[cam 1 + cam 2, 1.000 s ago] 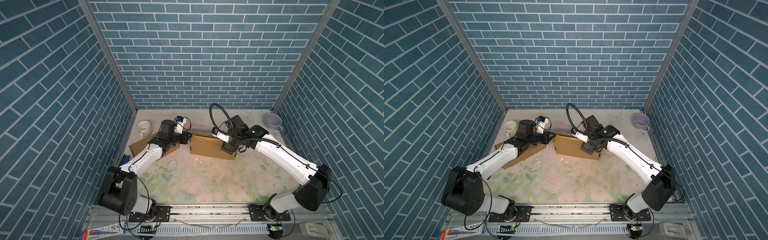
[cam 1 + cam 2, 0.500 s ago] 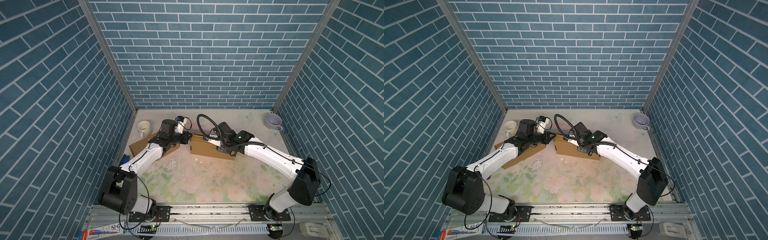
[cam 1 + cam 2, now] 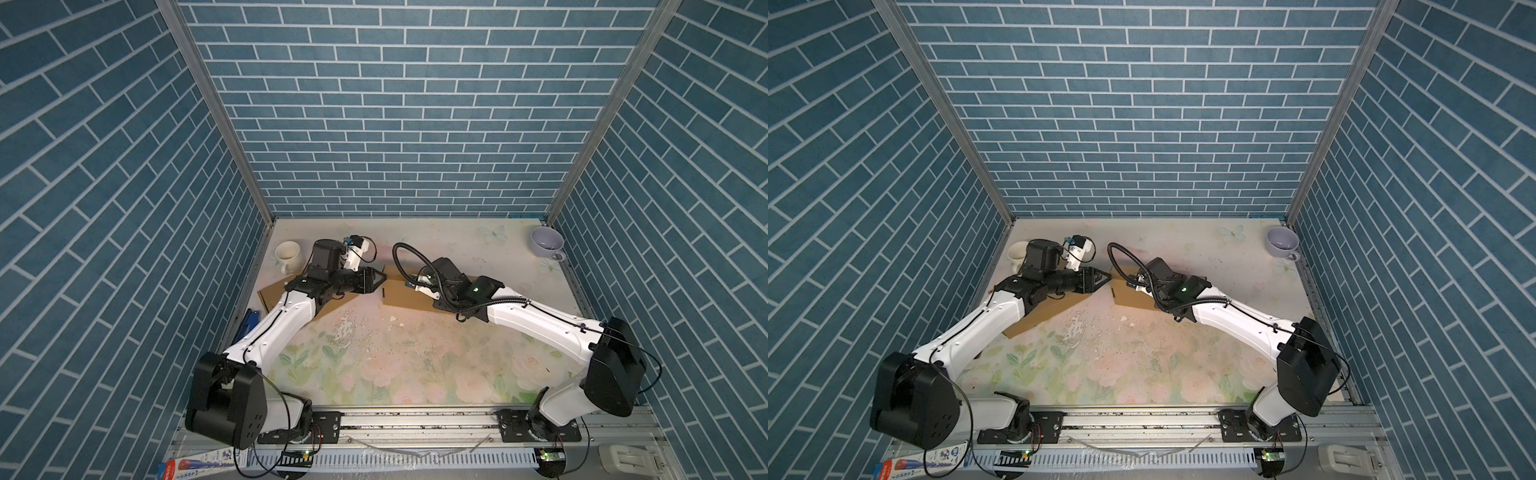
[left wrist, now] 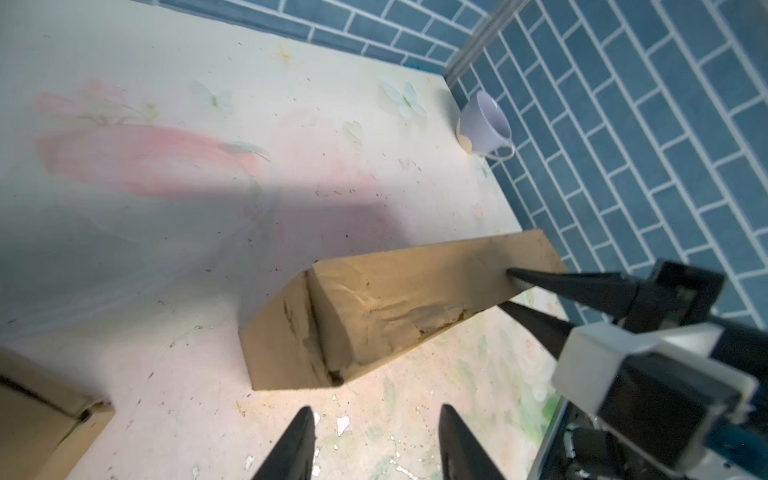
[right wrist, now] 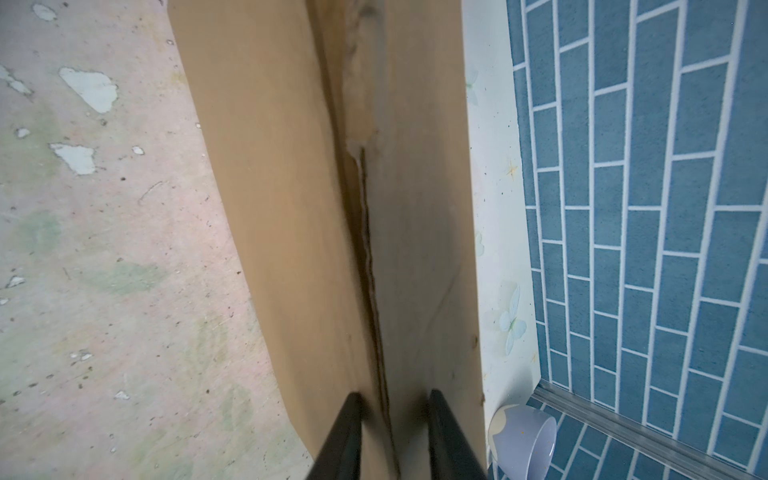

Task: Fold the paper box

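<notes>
We look down on a pale surface (image 3: 395, 374) printed with faded flowers. The print is chipped in white flecks (image 3: 349, 328) near the middle. Blue brick-patterned walls (image 3: 395, 124) close it in at 9, 12 and 3 o'clock, joined by metal corner posts (image 3: 216, 112), and a metal rail (image 3: 415, 419) runs along 6 o'clock. A cream mug (image 3: 289, 253) stands at about 10 o'clock and a lavender cup (image 3: 546, 243) sits in the corner at 2 o'clock. A flat cardboard sheet (image 3: 274, 291) lies at 9 o'clock, partly under the left arm.

The paper box (image 3: 401, 293) lies just toward 12 o'clock from the surface's middle. Its long axis runs roughly from 9 to 3 o'clock, with the 3 o'clock end a little nearer the rail. Its creased 9 o'clock end faces the left claw (image 4: 377, 409), which is spread with nothing between its fingers, just beside that end but apart from it. At the 3 o'clock end the right claw (image 5: 395, 395) is drawn narrow. Its fingers (image 4: 540, 280) sit on either side of the box's cardboard edge, pinching it along the fold.
</notes>
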`<state>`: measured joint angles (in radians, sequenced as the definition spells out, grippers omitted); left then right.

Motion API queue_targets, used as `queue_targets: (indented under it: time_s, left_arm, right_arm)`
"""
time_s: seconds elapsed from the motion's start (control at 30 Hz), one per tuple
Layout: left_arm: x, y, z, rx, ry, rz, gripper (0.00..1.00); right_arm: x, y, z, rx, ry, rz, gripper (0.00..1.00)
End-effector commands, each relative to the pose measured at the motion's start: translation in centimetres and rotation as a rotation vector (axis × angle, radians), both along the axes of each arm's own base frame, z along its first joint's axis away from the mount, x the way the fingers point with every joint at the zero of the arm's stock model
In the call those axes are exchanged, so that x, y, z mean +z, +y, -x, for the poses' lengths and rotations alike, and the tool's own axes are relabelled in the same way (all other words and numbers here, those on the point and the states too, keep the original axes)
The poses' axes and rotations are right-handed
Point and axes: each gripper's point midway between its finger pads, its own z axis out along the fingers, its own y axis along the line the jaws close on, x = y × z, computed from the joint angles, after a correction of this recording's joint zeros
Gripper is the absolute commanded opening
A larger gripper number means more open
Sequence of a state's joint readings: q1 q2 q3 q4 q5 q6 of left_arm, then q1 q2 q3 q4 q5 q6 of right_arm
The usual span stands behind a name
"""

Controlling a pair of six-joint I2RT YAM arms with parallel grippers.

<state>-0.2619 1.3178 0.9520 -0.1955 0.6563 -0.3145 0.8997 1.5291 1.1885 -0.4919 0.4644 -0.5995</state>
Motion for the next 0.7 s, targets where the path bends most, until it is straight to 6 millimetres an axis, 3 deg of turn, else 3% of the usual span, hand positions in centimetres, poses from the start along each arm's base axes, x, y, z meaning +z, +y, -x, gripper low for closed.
queue_targets:
  time_s: [0.0,0.23,0.33,0.4,0.53,0.6,0.67]
  left_arm:
    - [1.3,0.2,-1.4,0.042,0.026,0.071,0.54]
    - [-1.5,-2.6,-4.1,0.022,0.087,0.022,0.58]
    - [-3.6,-3.9,-2.8,-0.045,0.126,-0.009,0.56]
    - [-5.8,-3.3,-1.5,-0.055,0.168,-0.034,0.51]
    - [-9.8,-1.3,-0.7,-0.025,0.249,-0.081,0.42]
    - [-9.8,-1.4,-1.0,-0.021,0.246,-0.076,0.42]
    - [-9.7,-1.6,-1.4,-0.013,0.237,-0.064,0.42]
  right_arm:
    - [-2.5,-1.4,1.3,-0.026,0.050,0.041,0.27]
    - [-2.6,-1.6,1.4,-0.046,0.041,0.022,0.34]
    - [-2.5,-1.5,1.6,-0.057,0.072,-0.023,0.40]
    - [-2.0,-1.4,2.0,-0.059,0.104,-0.069,0.45]
    - [2.4,-0.3,3.0,-0.066,0.211,-0.327,0.60]
    - [5.7,-0.3,3.3,-0.105,0.268,-0.537,0.63]
    - [8.1,-1.6,2.8,-0.196,0.310,-0.715,0.65]
